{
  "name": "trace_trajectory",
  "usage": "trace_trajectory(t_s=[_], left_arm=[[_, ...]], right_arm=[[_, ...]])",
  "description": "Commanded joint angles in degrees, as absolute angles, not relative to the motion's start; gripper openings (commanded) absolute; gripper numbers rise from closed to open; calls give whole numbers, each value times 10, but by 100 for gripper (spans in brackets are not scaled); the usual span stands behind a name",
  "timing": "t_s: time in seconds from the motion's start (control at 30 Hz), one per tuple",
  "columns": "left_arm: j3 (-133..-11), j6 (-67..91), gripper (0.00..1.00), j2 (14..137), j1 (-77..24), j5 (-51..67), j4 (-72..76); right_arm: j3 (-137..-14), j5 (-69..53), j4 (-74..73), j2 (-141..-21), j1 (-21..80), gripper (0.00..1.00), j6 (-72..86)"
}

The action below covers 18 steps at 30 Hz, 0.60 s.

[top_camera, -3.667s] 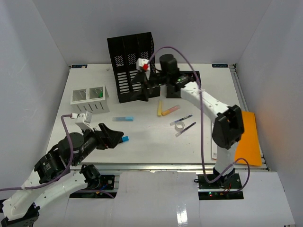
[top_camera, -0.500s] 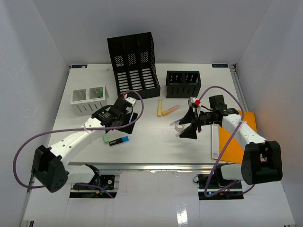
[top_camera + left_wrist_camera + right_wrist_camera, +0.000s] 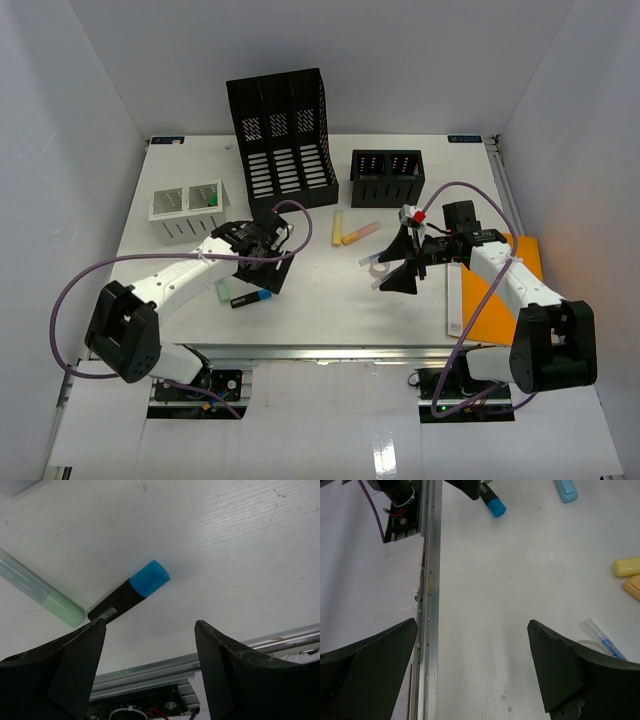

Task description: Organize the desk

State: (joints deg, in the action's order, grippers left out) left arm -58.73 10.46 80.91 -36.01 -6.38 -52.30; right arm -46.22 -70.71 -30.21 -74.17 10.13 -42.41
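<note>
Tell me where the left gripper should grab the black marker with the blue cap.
Probably best to take the black marker at mid-barrel, coming straight down, jaws set across its width. It lies flat and slanted on the desk. The green-tipped pen crowds its barcode end, so stay nearer the cap.

We see plain white walls on three sides: a left panel, a back panel and a right panel, meeting in softly shadowed corners. Below, a glossy white floor panel carries a small bright reflection. The light is even and diffuse, with a faint orange tint low on the right panel.
</note>
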Motion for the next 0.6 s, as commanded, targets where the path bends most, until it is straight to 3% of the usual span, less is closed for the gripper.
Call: trace_trajectory(t_s=[0.0, 0.57], left_arm=[[-617, 89, 84, 828, -356, -24, -533], [-610, 44, 81, 933, -349, -53, -520]], right_arm=[[-470, -729, -312, -730, 98, 98, -432], [-469, -733, -312, -735, 92, 98, -432]])
